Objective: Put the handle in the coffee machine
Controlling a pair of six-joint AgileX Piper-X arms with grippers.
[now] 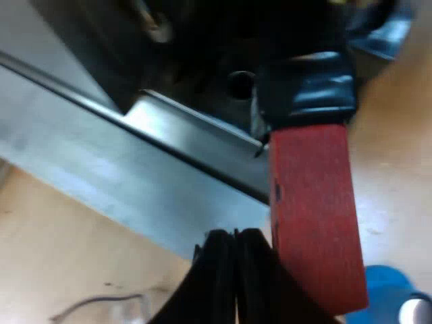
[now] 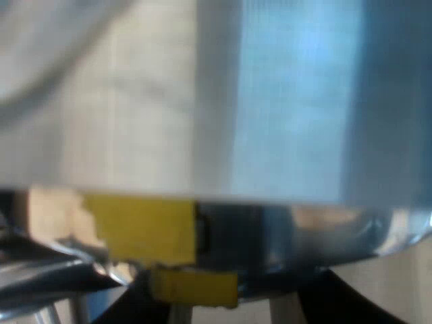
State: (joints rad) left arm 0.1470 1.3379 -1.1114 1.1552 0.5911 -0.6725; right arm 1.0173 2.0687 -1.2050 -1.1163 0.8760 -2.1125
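Two black fingers of the left gripper were pressed flat together, clenched on nothing. The arm held that gripper low over the table and aimed it at the front of the espresso machine, so that its tips came up against the lower edge of the machine's metal ledge.

Just beside the gripper ran the red end of the handle. Whether the two touched I could not tell. The red end jutted out past the corner of the metal ledge and over the table. Its dark part ran on into the shadowed recess above the ledge, at the machine's front. How it sat in there was hidden. On the table near the tip of the red end lay a blue object, too little of it in view to name.

The right gripper was brought up very close against a pale metal surface, facing it almost square on. A yellow label sat at that surface's lower rim, right over the gripper. Whether this gripper was released or clenched I could not tell.
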